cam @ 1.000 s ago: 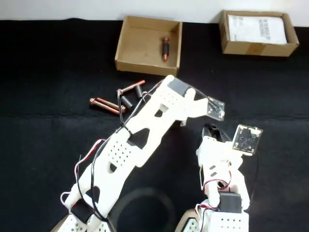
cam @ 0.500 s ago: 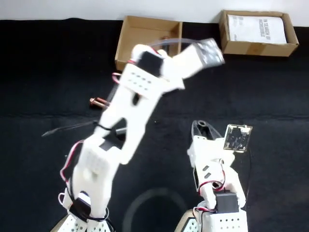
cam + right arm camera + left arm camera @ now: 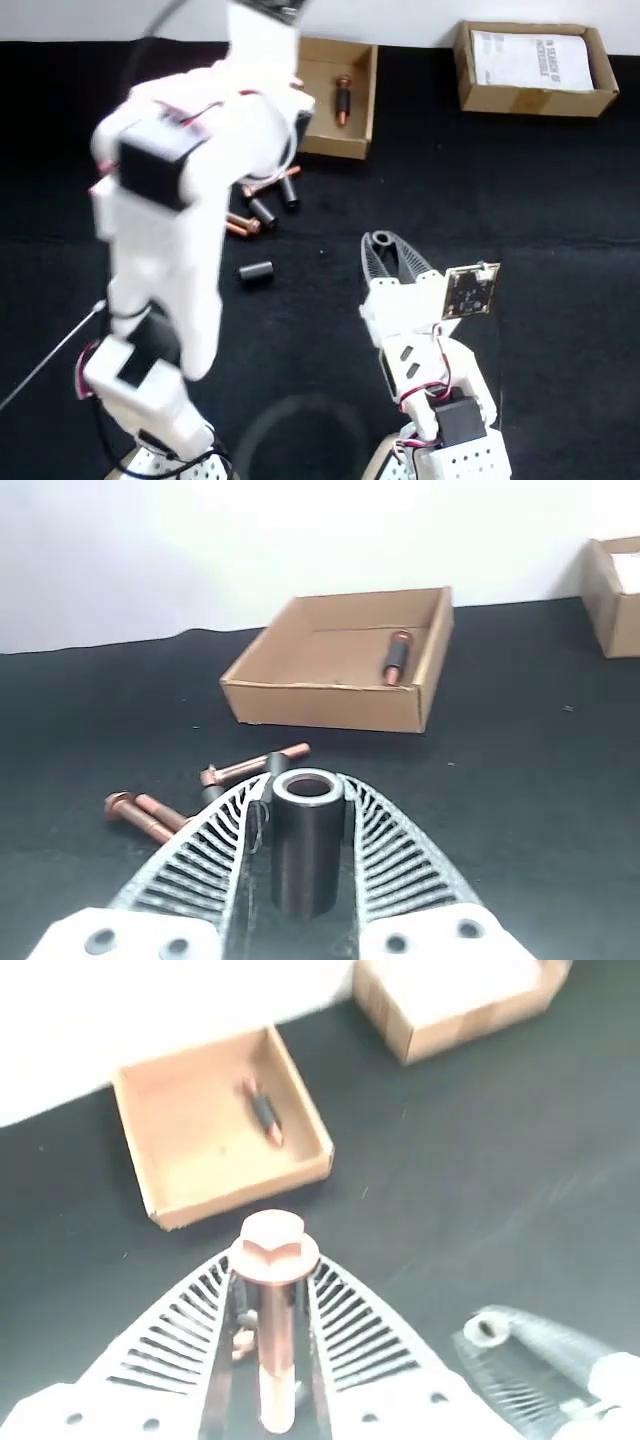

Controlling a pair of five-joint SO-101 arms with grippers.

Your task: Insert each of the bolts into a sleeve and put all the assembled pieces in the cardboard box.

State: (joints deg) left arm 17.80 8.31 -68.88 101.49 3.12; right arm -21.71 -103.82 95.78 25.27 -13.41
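My left gripper (image 3: 275, 1262) is shut on a copper bolt (image 3: 273, 1350), head away from the wrist, held high over the table with the open cardboard box (image 3: 160, 1150) below and beyond. One assembled bolt-and-sleeve piece (image 3: 264, 1110) lies in that box (image 3: 372, 95). The raised left arm (image 3: 190, 170) hides part of the box. My right gripper (image 3: 307, 792) is shut on a black sleeve (image 3: 305, 850), bore facing up, low over the table's middle (image 3: 385, 250). Loose bolts (image 3: 240, 224) and sleeves (image 3: 256, 271) lie in front of the box.
A second cardboard box (image 3: 535, 70) with a printed sheet stands at the back right. The black cloth ends at a white wall behind both boxes. Open cloth lies to the right of my right gripper.
The left arm has swung up from low over the table's middle to high above the loose parts, carrying the bolt. The right gripper has slid forward and to the left with its sleeve.
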